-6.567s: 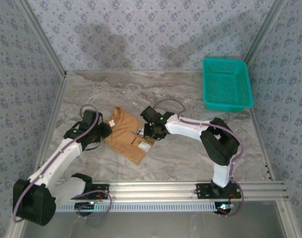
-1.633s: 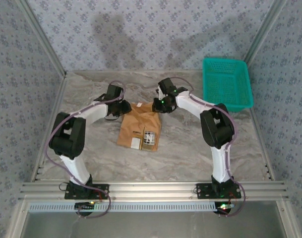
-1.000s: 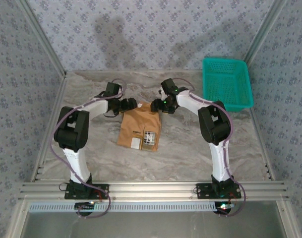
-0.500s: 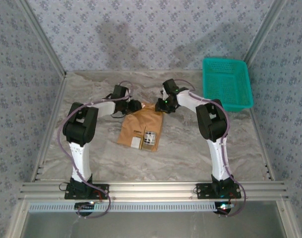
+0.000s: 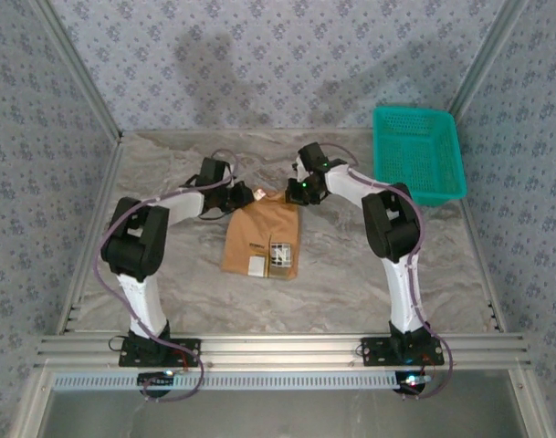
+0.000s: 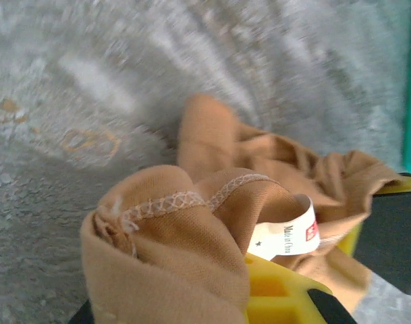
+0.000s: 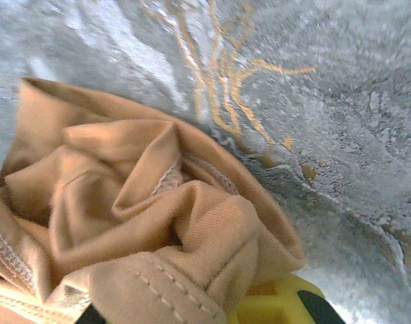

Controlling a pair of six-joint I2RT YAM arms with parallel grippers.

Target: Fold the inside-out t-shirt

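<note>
The inside-out t-shirt (image 5: 259, 239) lies folded into a tan rectangle at mid-table, with a white label (image 5: 257, 265) and a grey printed patch (image 5: 279, 259) near its front edge. My left gripper (image 5: 242, 195) is shut on the shirt's far left corner. My right gripper (image 5: 293, 193) is shut on the far right corner. In the left wrist view, bunched tan cloth (image 6: 185, 243) with a stitched seam and a white tag (image 6: 286, 236) wraps over a yellow finger (image 6: 276, 297). The right wrist view has gathered cloth (image 7: 158, 223) pinched above a yellow finger (image 7: 276, 304).
A teal basket (image 5: 417, 155) stands at the back right of the marble table (image 5: 351, 274). Patterned walls close in the left, back and right. Both arms arch inward over the table's far half, their bases on the near rail.
Both grippers went from open to shut on the shirt's far corners. The left arm swung its elbow around, and the shirt's far edge has bunched and shifted slightly.
</note>
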